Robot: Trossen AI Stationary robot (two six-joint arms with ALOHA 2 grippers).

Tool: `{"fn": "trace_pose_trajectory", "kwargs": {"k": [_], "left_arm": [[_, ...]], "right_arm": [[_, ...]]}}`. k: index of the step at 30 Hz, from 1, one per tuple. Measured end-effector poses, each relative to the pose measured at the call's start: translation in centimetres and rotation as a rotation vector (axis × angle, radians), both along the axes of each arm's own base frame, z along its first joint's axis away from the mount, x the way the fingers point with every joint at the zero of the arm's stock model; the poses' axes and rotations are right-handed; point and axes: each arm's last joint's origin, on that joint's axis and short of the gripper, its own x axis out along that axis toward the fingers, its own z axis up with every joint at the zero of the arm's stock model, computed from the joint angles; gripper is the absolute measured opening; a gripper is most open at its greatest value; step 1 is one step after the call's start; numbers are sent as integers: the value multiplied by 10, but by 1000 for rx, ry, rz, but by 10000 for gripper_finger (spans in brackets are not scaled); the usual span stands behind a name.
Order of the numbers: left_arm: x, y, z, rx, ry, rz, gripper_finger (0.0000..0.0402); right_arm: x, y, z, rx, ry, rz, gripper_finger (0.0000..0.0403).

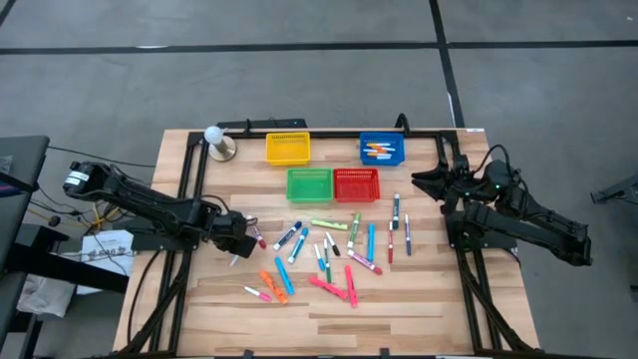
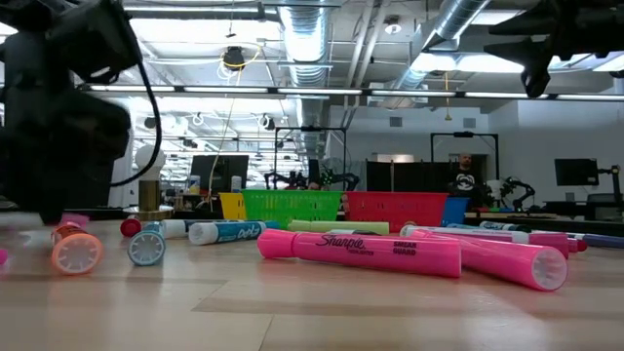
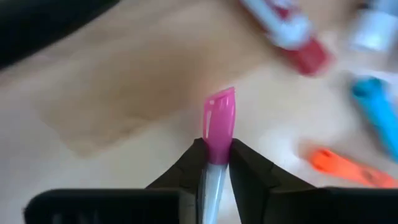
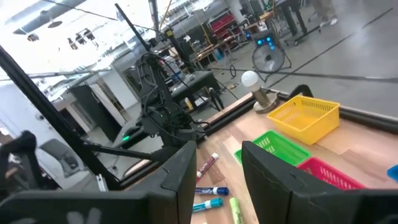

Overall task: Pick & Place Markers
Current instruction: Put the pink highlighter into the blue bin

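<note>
The left claw [image 3: 216,163] is clamped on a pink marker [image 3: 219,124] left of the green basket [image 1: 309,183], its cap pointing forward. Four baskets — the right claw [image 4: 216,168] hangs half-open, empty.

my left tool [image 3: 216,163] covers most of the pink marker [image 3: 219,123], only its cap pokes out. Markers beyond it are just blurs.
</note>
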Motion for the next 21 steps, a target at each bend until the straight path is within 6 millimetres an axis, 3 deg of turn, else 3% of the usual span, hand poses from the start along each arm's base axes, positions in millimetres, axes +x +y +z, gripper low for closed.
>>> {"fn": "trace_pose_trajectory", "kwargs": {"k": [4, 11, 15, 21], "left_arm": [[1, -2, 13, -87, -111, -27, 56], [14, -5, 54, -179, -566, -39, 49], [22, -5, 75, -175, -791, 2, 52], [32, 2, 87, -116, -964, 81, 50]], "right_arm": [[0, 0, 0, 24, -5, 0, 118], [0, 0, 1, 20, -12, -3, 118], [0, -1, 1, 20, -12, -32, 118], [0, -2, 1, 11, -10, -57, 118]]}}
